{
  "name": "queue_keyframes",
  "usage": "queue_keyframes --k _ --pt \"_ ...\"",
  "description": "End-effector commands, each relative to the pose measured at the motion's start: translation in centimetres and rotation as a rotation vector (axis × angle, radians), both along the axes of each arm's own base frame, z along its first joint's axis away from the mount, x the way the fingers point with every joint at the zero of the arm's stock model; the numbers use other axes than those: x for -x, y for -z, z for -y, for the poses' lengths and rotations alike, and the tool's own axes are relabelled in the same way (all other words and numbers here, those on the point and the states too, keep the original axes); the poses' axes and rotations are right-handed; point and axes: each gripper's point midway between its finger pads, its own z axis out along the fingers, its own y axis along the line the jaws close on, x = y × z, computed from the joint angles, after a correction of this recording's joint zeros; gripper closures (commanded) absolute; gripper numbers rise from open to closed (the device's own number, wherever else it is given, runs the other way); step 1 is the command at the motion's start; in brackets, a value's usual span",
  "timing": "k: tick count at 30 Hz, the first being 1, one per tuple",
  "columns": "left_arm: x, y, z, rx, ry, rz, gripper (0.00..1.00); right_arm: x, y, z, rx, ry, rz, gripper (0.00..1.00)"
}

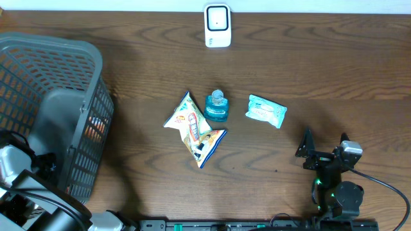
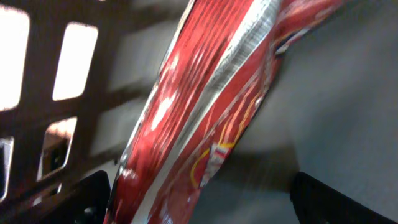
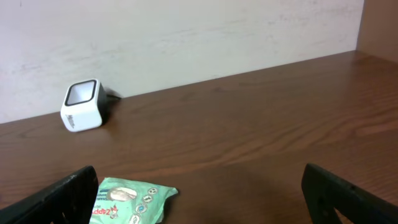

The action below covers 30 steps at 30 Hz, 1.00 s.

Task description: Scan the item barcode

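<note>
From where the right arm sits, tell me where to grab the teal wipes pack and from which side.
Take the wipes pack across its narrower width, near the middle, probably coming straight down with the right claw, which stands open. The pack lies flat on the table, so its sides offer little to pinch. It sits apart from the bottle, leaving room around it.

shop checkout setup — barcode scanner (image 1: 218, 25), grey basket (image 1: 38, 70)

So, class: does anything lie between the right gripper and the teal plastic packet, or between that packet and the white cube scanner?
Nothing visible: only bare brown wooden table lies between the right gripper, the teal plastic packet and the white cube scanner.
</note>
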Motion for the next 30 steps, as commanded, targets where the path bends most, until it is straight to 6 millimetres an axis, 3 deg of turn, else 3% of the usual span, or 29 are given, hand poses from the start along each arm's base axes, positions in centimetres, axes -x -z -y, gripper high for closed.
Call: queue_keyframes --k 1,2,5,8,10,16,18,23,24,30 --pt "2.9 3.8 2.0 0.073 -0.002 -0.120 0.22 0.0 0.0 -0.1 0.007 -0.001 0.001 0.01" --pt "3.1 4.3 2.2 0.076 -0.002 -0.122 0.44 0.0 0.0 -0.1 0.007 -0.001 0.001 0.01" --pt "3.6 5.4 2.8 0.081 -0.003 -0.126 0.92 0.0 0.0 -0.1 0.007 -0.001 0.001 0.01" --pt "3.5 5.4 3.0 0.084 0.005 -0.118 0.93 0.0 0.0 -0.1 0.007 -0.001 0.001 0.01" --pt "2.4 5.0 2.8 0.089 0.030 -0.063 0.93 0.0 0.0 -0.1 0.007 -0.001 0.001 0.01" --pt "-2.9 1.2 2.6 0.085 0.114 0.229 0.93 0.0 0.0 -0.1 0.007 -0.001 0.001 0.01" --pt "-5.4 -2.3 2.5 0.035 0.144 0.394 0.93 0.0 0.0 -0.1 0.007 -0.001 0.001 0.01" --pt "-7.1 -9.1 1.7 -0.139 0.199 0.566 0.93 0.0 0.0 -0.1 0.007 -0.001 0.001 0.01" --pt "-7.3 -11.5 1.6 -0.204 0.219 0.610 0.93 0.0 0.0 -0.1 0.007 -0.001 0.001 0.01" --pt "-10.0 -22.0 4.0 -0.373 0.385 0.904 0.93 0.0 0.0 -0.1 0.007 -0.001 0.001 0.01"
